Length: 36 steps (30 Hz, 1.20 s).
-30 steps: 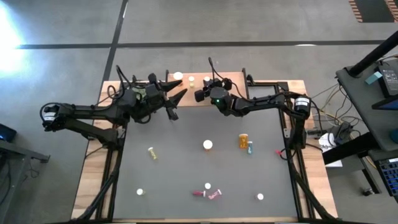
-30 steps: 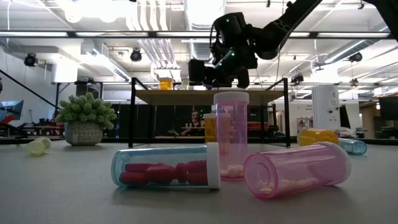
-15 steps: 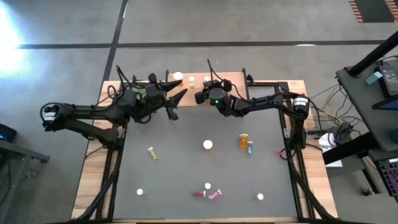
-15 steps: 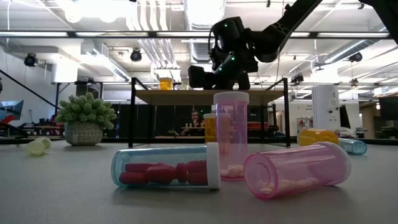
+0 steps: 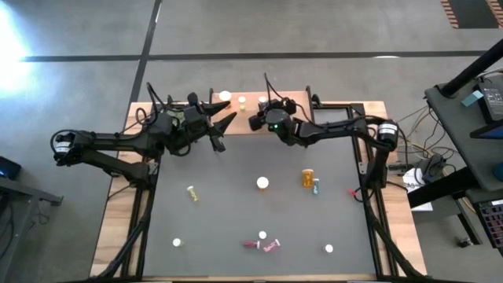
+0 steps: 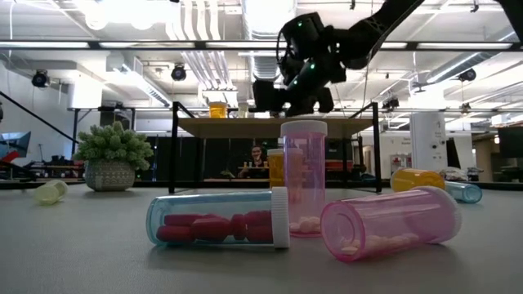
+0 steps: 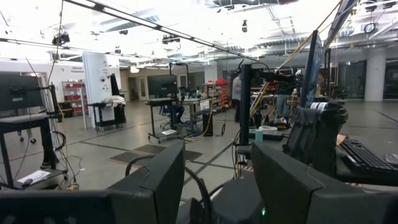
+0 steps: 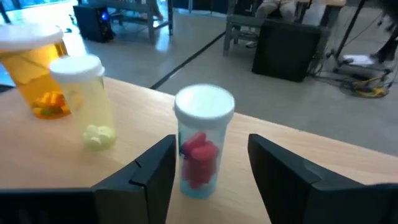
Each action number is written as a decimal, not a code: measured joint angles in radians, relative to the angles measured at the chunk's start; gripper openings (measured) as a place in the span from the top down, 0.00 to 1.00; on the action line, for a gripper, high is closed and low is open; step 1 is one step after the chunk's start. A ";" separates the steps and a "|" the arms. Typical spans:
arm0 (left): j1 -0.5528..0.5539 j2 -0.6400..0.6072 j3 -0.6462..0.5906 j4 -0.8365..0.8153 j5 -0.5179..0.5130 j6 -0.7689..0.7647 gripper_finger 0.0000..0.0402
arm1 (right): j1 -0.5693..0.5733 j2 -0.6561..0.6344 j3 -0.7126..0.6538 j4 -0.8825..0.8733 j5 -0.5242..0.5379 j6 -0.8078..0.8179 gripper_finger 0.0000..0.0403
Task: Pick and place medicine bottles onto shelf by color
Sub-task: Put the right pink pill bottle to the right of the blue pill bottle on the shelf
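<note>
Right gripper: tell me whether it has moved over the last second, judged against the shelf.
Barely. In the low view the right gripper has stayed in about the same place by the shelf; its fingers stand apart from the red-pill bottle left upright there.

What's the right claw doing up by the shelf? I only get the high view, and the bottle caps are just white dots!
Observer: In the right wrist view, the right claw is open around a red-pill bottle that stands upright on the shelf.
Operator: Is it squeezing the bottle?
Observer: No. Bare shelf wood shows between the bottle and one finger.
Operator: Does it have neighbours?
Observer: Yes. A yellowish bottle stands beside it, and an orange bottle stands past that one.
</note>
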 joint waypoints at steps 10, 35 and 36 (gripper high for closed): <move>0.000 0.000 0.000 0.000 0.000 -0.006 0.58 | 0.000 -0.121 0.001 -0.222 -0.214 0.181 0.40; -0.002 0.000 0.000 -0.001 0.000 -0.010 0.58 | 0.387 -0.537 0.003 -1.275 -0.509 1.008 0.39; -0.002 0.000 0.000 -0.001 0.000 -0.010 0.58 | 0.412 -0.532 0.003 -1.308 -0.509 1.051 0.39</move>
